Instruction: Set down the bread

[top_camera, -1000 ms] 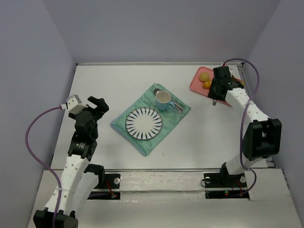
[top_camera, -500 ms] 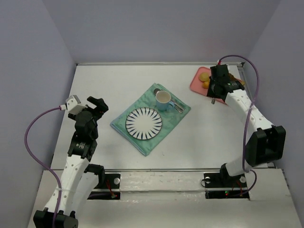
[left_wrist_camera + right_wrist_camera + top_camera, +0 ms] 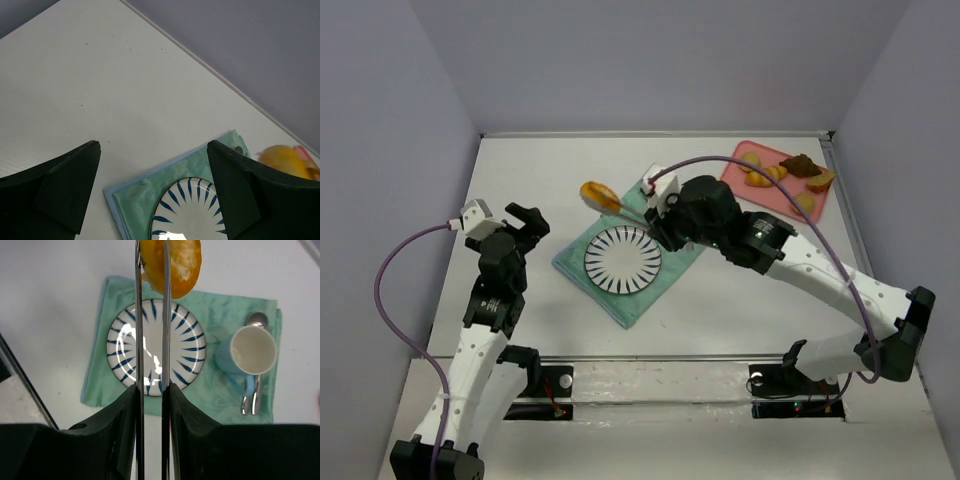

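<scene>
Pinching the orange bread between its thin fingers, the right gripper holds it by the far edge of the green cloth, near the striped plate. Left gripper hangs spread wide.

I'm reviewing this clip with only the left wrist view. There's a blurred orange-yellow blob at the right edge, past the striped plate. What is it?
Observer: A golden bread roll, clamped in the right pincer.
Operator: Is the white plate with blue radial stripes free? I see only part of it.
Observer: Yes, it's bare all over.
Operator: Anything else on the mint-green cloth?
Observer: A light blue mug with a metal spoon beside it.
</scene>
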`<state>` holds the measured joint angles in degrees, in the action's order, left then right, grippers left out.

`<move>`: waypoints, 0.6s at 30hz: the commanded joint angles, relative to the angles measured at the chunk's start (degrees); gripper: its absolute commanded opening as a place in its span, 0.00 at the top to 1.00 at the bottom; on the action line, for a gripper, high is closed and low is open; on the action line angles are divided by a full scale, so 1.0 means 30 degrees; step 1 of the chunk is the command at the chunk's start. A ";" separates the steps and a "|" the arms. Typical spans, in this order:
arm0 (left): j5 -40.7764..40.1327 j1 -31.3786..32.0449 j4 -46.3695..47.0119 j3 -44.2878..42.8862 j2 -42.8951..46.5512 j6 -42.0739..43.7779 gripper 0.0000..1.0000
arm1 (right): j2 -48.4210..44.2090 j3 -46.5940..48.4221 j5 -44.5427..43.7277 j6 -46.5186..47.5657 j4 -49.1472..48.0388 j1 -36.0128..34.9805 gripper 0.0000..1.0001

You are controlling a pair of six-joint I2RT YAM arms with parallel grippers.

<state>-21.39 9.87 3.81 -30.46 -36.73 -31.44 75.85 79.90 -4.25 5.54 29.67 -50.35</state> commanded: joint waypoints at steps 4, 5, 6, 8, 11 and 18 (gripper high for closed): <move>0.0419 -0.0067 0.0867 0.0074 0.0699 0.0109 0.01 | 0.3684 0.1433 -0.3731 0.0879 0.1240 -0.3664 0.85; 0.0420 -0.0067 0.0867 0.0103 0.0759 0.0080 0.01 | 0.3864 0.1463 -0.4667 0.0617 0.1330 -0.3841 0.85; 0.0420 -0.0067 0.0867 0.0104 0.0788 0.0080 0.01 | 0.4011 0.1608 -0.4909 0.0382 0.1678 -0.4017 0.85; 0.0537 -0.0067 0.0867 0.0133 0.0846 0.0080 0.01 | 0.4303 0.1610 -0.5407 -0.0087 0.2032 -0.4018 0.85; 0.0596 -0.0067 0.0896 0.0162 0.0876 0.0051 0.01 | 0.4713 0.1200 -0.5555 -0.0030 0.2325 -0.4458 0.83; 0.0625 -0.0067 0.0867 0.0163 0.0905 0.0021 0.01 | 0.5448 0.0702 -0.5586 -0.0703 0.3058 -0.4634 0.72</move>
<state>-19.57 9.87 4.01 -30.46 -34.74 -31.44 91.92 80.97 -19.07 5.10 38.22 -63.48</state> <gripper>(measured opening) 0.990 0.337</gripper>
